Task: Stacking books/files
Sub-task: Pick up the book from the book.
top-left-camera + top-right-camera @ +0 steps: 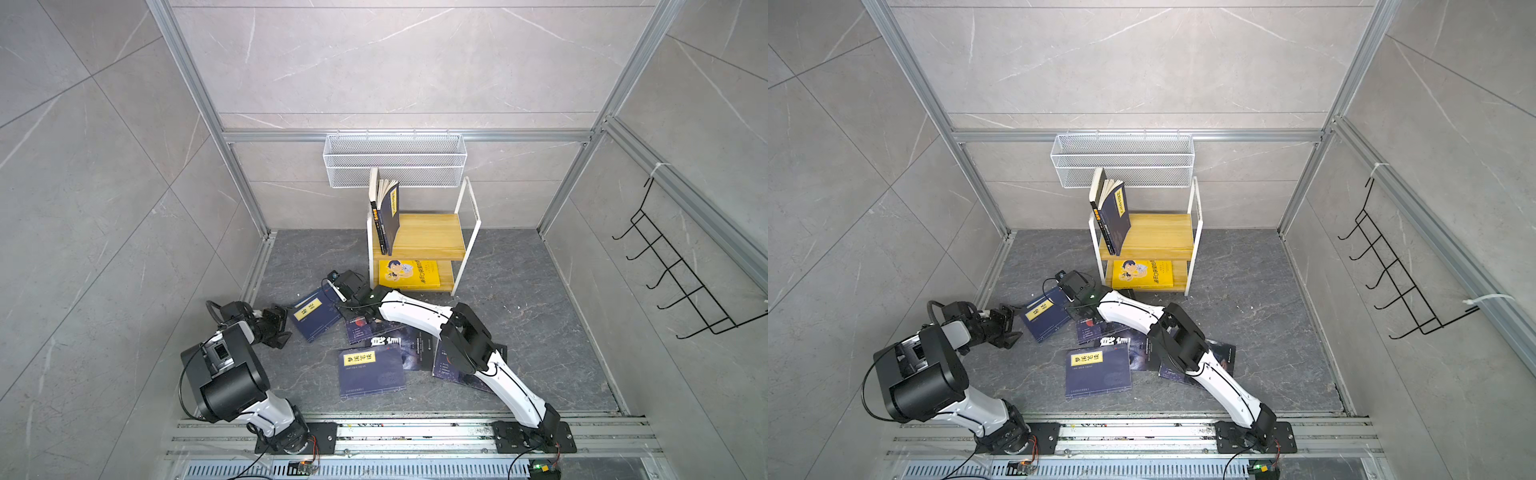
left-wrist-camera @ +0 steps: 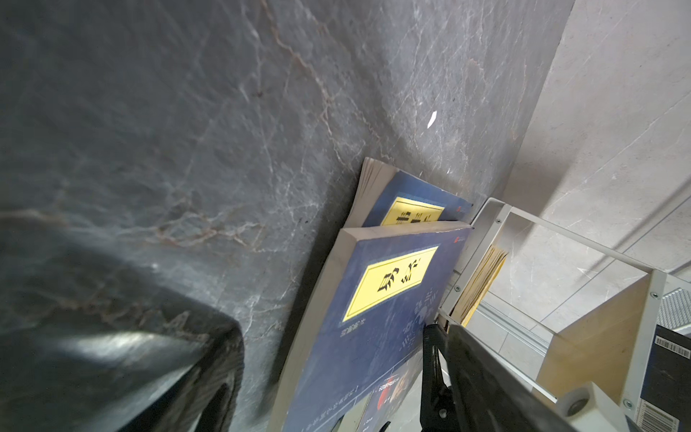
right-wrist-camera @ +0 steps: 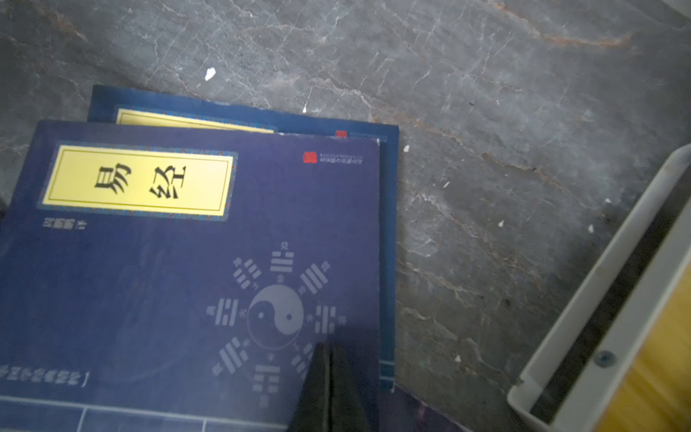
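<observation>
Probably light, thin and floppy with a slick cover, the navy book [image 3: 168,280] lies atop 1 other book [image 3: 246,108] on the floor [image 3: 486,149] near the shelf [image 1: 428,232]; the clenched right gripper [image 3: 329,362] rests on it, and the spread, empty left gripper [image 1: 286,324] should pinch its free edge.

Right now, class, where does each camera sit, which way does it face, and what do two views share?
Top views: overhead behind the robot, looking down on floor, shelf, left arm, right arm.
Left wrist: low, facing the labelled navy book; open left gripper shows.
Right wrist: above that book, looking down; shut right gripper over it.
Shared: both wrist views show that book.
</observation>
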`<state>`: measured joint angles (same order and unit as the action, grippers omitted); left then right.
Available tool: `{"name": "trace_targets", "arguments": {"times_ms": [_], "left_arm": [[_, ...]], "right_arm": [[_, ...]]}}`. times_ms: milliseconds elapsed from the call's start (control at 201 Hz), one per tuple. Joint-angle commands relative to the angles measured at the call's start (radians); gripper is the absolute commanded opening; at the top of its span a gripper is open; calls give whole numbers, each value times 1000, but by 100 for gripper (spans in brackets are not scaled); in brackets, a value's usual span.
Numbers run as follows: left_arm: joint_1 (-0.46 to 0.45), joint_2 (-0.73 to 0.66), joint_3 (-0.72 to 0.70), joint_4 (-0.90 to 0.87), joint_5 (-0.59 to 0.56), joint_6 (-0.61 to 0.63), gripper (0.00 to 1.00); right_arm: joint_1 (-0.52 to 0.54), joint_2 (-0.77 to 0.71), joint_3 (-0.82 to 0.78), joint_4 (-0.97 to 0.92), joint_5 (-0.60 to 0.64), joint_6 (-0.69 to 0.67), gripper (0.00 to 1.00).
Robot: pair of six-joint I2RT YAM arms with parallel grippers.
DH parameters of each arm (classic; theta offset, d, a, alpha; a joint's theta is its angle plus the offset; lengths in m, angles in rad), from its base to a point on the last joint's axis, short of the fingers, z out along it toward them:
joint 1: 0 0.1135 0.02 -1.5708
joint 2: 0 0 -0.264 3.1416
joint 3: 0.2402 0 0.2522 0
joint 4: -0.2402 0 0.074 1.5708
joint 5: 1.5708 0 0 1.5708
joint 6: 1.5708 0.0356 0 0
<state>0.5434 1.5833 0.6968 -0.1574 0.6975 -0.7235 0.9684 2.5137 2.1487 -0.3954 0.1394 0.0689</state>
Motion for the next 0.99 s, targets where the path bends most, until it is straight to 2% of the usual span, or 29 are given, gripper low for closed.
{"name": "trace_targets", "arguments": {"times_ms": [0, 204, 408, 558, 692, 986], "left_arm": [[-7, 44, -2, -34, -29, -4, 83], [-20, 62, 3, -29, -14, -5, 79], [-24, 107, 16, -9, 6, -22, 78], [-28, 139, 29, -4, 33, -25, 73], [-45, 114, 18, -2, 32, -19, 65], [-71, -34, -20, -3, 40, -48, 54]], "right_arm": [[3, 50, 28, -120, -29, 19, 0], [1, 50, 14, -137, -35, 34, 0], [-12, 70, -13, -128, -52, 45, 0], [-21, 62, -35, -123, -58, 55, 0], [-26, 68, -25, -128, -63, 52, 0], [-28, 79, 1, -149, -75, 50, 0]]}}
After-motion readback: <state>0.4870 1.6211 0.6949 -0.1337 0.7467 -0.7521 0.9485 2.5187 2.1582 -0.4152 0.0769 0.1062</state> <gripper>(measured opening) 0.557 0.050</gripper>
